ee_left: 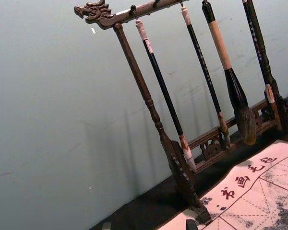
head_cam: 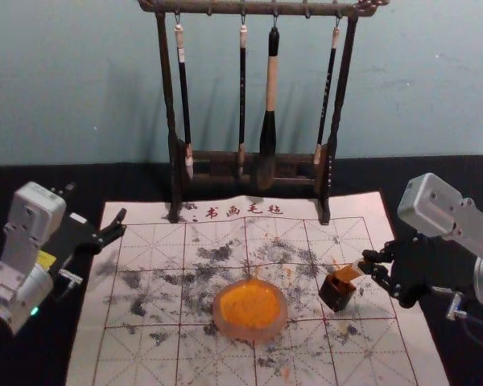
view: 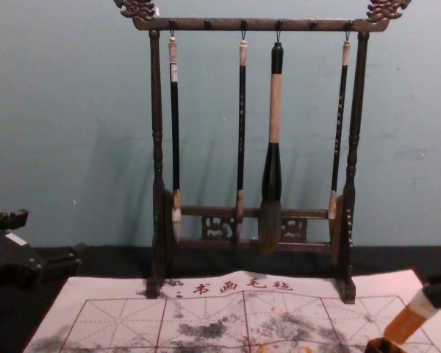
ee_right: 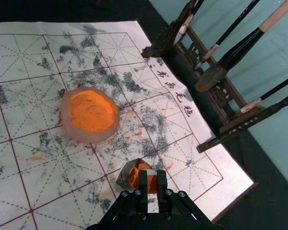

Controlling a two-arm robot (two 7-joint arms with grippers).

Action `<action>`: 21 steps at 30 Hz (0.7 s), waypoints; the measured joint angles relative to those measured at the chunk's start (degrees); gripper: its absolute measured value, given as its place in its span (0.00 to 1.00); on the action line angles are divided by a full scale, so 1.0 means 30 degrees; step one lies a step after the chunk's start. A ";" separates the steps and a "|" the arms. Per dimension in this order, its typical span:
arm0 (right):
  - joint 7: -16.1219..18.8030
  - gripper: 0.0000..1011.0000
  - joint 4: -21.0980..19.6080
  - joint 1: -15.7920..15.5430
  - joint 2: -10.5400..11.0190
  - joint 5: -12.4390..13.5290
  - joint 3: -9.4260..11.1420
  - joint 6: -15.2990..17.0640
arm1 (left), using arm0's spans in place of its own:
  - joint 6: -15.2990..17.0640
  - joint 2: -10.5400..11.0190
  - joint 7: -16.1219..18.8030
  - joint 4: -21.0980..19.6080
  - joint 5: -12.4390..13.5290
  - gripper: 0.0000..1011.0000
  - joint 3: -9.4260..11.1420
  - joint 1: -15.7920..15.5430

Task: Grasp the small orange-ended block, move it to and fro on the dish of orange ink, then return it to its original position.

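A black table (head_cam: 362,175), seemingly cloth-covered, holds the brush rack (head_cam: 294,158), with a gridded mat (head_cam: 145,362) reaching forward from its feet.

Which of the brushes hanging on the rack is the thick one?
The third brush from the left, as the head view shows them. It is clearly fatter than the others, with a broad pale band between two black sections.

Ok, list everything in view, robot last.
Table: one, black, under mat.
Mat: one, whitish, gridded, on table.
Dish: one, pale pink, mat's middle.
Ink: one pool, orange, in dish.
Box: one, dark, right of dish.
Block: one, orange and white, in right claw.
Rack: one, dark brown, mat's far edge.
Brushes: four, mostly black, on rack.
Wall: one, bluish, behind.
Arms: two, grey, at sides.
Left claw: one, black, open, at left.
Right claw: one, black, closed on block.
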 joint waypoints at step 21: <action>-0.0090 0.08 0.0684 0.0263 -0.0420 0.0209 -0.0264 0.0667 | 0.0000 0.0000 0.0000 0.0001 0.0000 0.99 0.0000 0.0001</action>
